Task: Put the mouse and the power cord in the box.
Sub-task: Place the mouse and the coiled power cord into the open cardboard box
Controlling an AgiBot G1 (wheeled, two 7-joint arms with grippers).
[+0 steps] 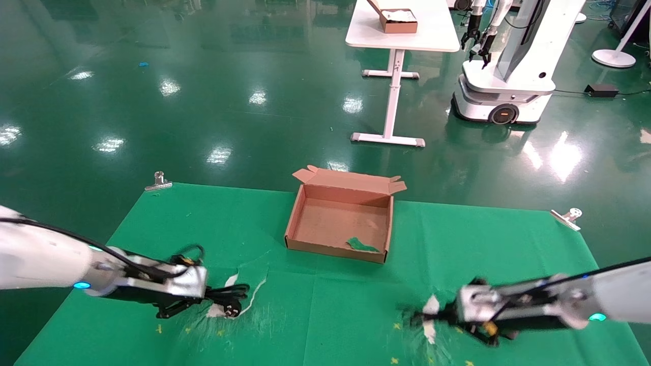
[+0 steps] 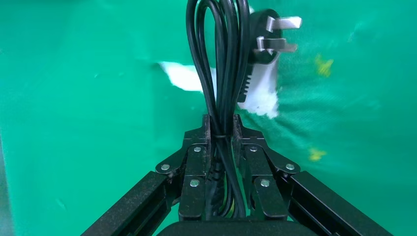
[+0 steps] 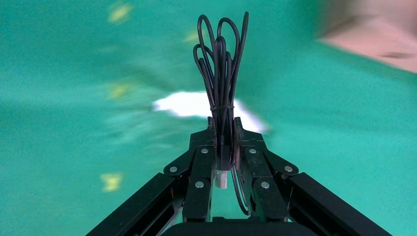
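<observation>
The power cord [image 2: 223, 64] was clamped in the left gripper [image 2: 222, 129], whose fingers [image 2: 205, 135] were closed hard against the bundled black strands. The loops stuck out past the fingertips, and the plug [image 2: 268, 42] with its metal prongs lay at the far end over a white patch where the green cloth [image 1: 330, 305] was torn. In the head view this cord [image 1: 229, 295] sat low over the near left part of the cloth, just past the left gripper [image 1: 203, 300].

The right gripper [image 3: 223, 129] was closed on the mouse's thin bundled cable [image 3: 221, 73], its narrow loops standing out beyond the fingertips and tied by a thin band. The mouse body itself could not be made out in any view. In the head view the right gripper [image 1: 432, 315] was over the near right part of the cloth, beside another white tear.

The box [image 1: 305, 216] stood open at the far middle of the cloth, between the two arms and well apart from both, lid flaps raised at its back edge. Inside lay only a green scrap [image 1: 362, 245], near its front right corner.

Metal clips [image 1: 158, 182] pinned the cloth at its far corners. Beyond, on the glossy green floor, stood a white table [image 1: 407, 38] carrying a smaller box [image 1: 399, 21], with another white robot [image 1: 508, 76] beside it.
</observation>
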